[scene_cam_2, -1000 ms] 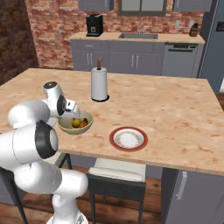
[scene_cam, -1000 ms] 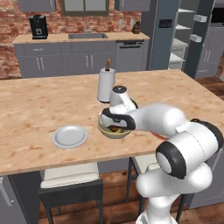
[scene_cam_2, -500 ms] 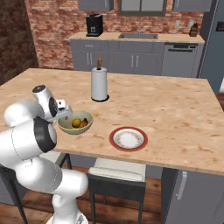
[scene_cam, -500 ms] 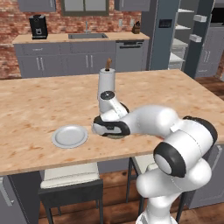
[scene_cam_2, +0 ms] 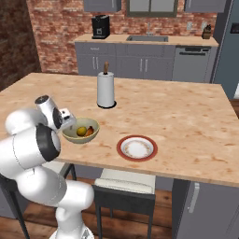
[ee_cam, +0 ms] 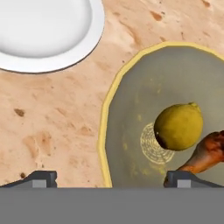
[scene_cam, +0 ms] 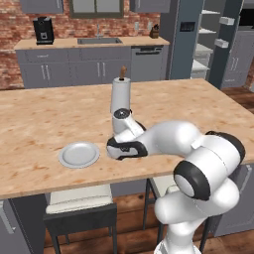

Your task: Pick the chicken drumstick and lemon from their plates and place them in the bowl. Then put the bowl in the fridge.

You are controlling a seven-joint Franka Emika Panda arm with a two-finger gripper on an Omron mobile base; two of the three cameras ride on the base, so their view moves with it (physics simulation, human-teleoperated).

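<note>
- the gripper [ee_cam: 109,177] stood wide, holding nothing, its fingers astride the bowl [ee_cam: 127,144] rim.
- lemon [ee_cam: 178,127] and drumstick [ee_cam: 205,153] lay inside the bowl.
- probably best lowered squarely before pinching.

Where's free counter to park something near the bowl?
Bare wood runs behind the paper towel roll to the far edge, and right of the red-rimmed plate. Crowded near the front edge: the grey plate, the bowl and the open gripper straddling its rim.
</note>
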